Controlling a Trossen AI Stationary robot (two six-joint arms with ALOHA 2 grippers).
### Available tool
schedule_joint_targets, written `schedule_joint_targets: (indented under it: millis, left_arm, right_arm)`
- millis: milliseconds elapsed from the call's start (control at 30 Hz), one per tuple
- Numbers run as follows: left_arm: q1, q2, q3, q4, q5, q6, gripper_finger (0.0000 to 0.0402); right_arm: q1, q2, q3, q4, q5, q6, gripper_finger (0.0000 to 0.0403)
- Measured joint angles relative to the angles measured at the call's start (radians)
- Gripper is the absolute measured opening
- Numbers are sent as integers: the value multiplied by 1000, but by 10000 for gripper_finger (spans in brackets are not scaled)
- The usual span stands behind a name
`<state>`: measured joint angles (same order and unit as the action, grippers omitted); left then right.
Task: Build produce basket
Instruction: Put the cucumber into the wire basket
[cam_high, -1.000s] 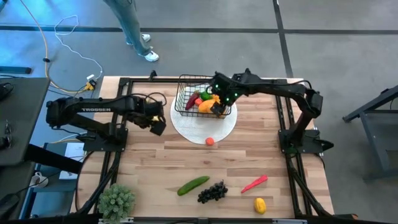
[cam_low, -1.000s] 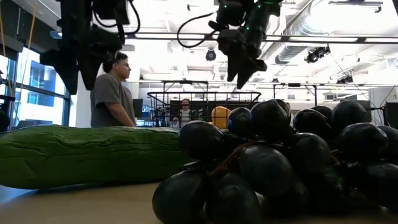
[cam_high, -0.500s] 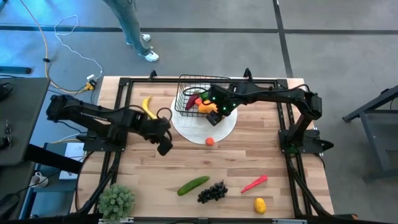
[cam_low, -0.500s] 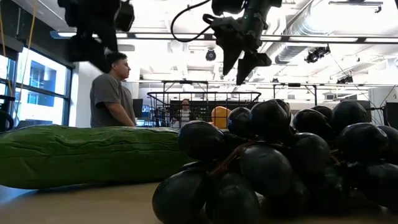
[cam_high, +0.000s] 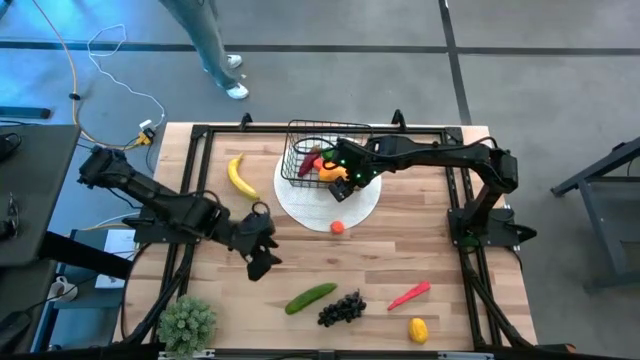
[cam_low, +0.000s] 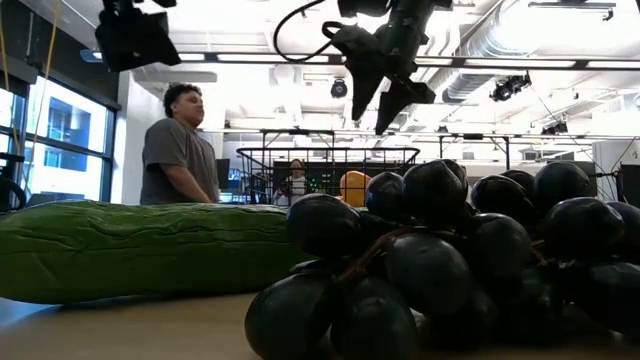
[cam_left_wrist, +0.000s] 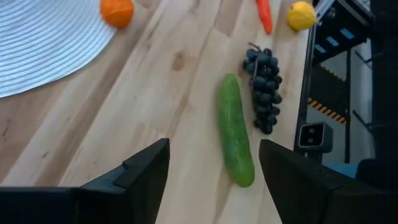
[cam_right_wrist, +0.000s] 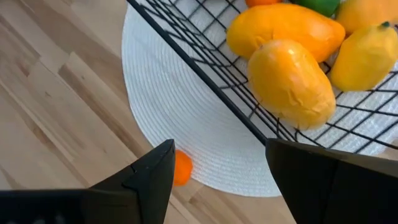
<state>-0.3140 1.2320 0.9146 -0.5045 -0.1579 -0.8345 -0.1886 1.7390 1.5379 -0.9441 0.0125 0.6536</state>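
While the right gripper (cam_high: 345, 178) hangs spread over the basket (cam_high: 318, 152), the left gripper (cam_high: 262, 262) — apparently empty — gapes above the cucumber (cam_left_wrist: 236, 130).

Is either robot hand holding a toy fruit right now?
No, neither holds anything. The left gripper has open, empty jaws above the long green cucumber. The right gripper has open, empty jaws beside the black wire-mesh basket.

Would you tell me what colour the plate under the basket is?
White plate, clearest in the right wrist view.
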Motion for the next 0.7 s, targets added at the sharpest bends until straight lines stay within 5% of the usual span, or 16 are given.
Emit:
schedule_joint_targets:
  millis: [700]
  left_arm:
    - [-154, 324, 0, 311, -146, -84, 239]
  right_arm:
    - [0, 0, 0, 73, 11, -6, 232]
